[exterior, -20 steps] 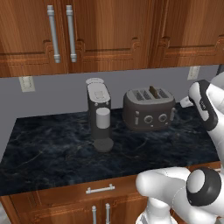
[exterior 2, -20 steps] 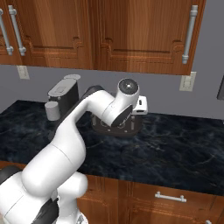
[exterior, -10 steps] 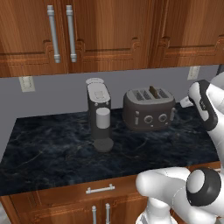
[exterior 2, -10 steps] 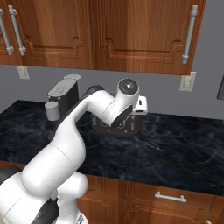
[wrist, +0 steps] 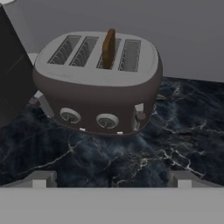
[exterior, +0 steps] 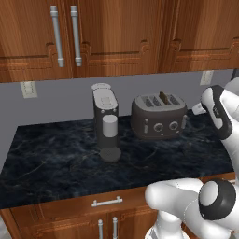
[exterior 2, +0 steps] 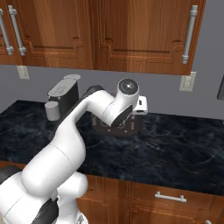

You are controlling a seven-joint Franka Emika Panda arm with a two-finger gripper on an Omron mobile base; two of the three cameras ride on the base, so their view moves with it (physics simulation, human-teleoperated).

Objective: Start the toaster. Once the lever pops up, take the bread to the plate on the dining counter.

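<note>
The dark grey toaster (wrist: 98,83) stands on the black marbled counter (wrist: 175,135), its two round knobs facing me. The brown bread (wrist: 109,47) stands upright in the third slot from the left, its top poking out. A side lever (wrist: 140,116) shows at the front right corner. My gripper (wrist: 111,179) is open, fingertips (wrist: 43,178) wide apart with nothing between them, a short way in front of the toaster and slightly above it. In the left base view the toaster (exterior: 158,116) and bread (exterior: 164,97) sit left of my wrist (exterior: 215,109). The plate and the dining counter are out of view.
A tall grey coffee machine (exterior: 105,121) stands just left of the toaster. Wooden wall cabinets (exterior: 116,32) hang above, and the grey wall carries outlets (exterior: 28,88). Drawers with silver handles (exterior: 106,201) run under the counter's front edge.
</note>
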